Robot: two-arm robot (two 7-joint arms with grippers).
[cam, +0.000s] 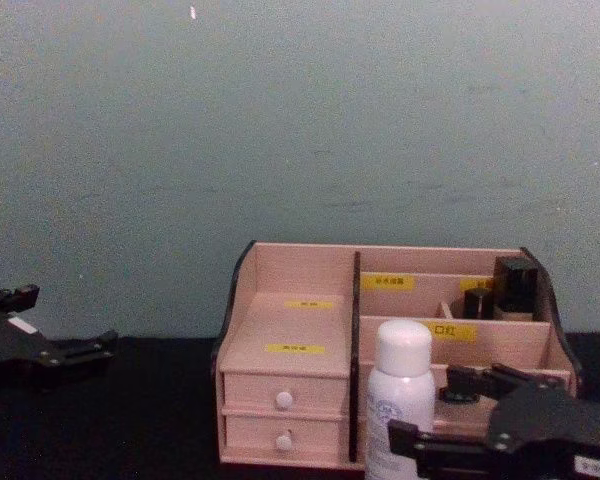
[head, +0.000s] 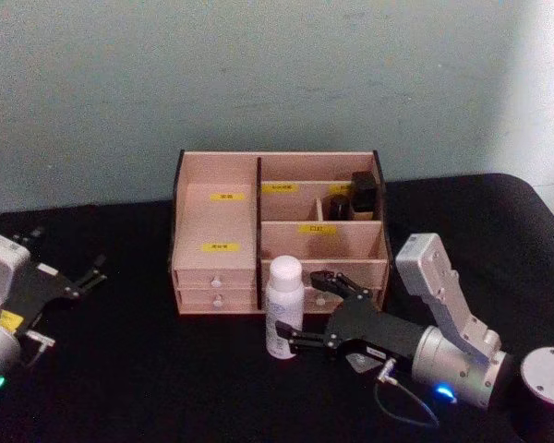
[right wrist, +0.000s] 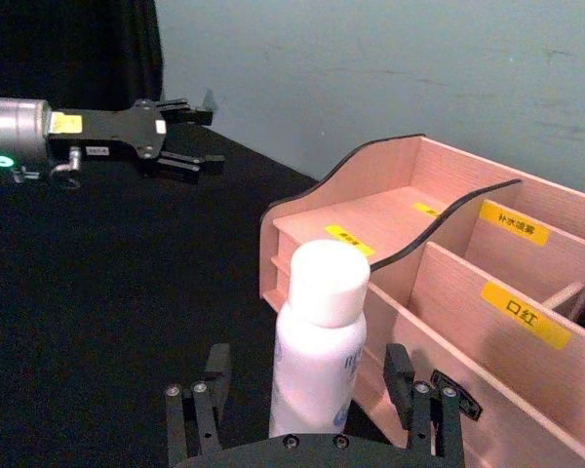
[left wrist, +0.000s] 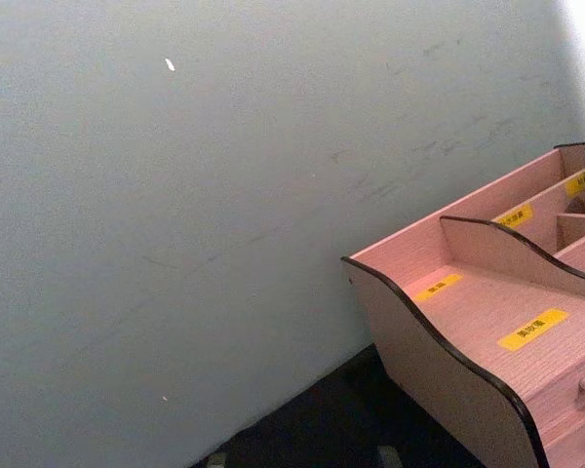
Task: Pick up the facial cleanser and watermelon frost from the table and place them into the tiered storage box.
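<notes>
Right wrist view: facial cleanser bottle (right wrist: 322, 283) stands upright on the desk (head: 148, 369), just in front of the tiered storage box (head: 212, 217). It sits between the right tool's (right wrist: 306, 356) spread fingers, gaps both sides, not gripped. Long axis vertical, so closing squeezes across its body. Left tool (head: 92, 274) parked far left, open, well apart.

Black table (head: 148, 388) (storage box (head: 212, 220), white bottle (head: 283, 309))

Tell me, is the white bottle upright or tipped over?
Upright: the white bottle stands cap-up on the table, inside the open right gripper.
</notes>
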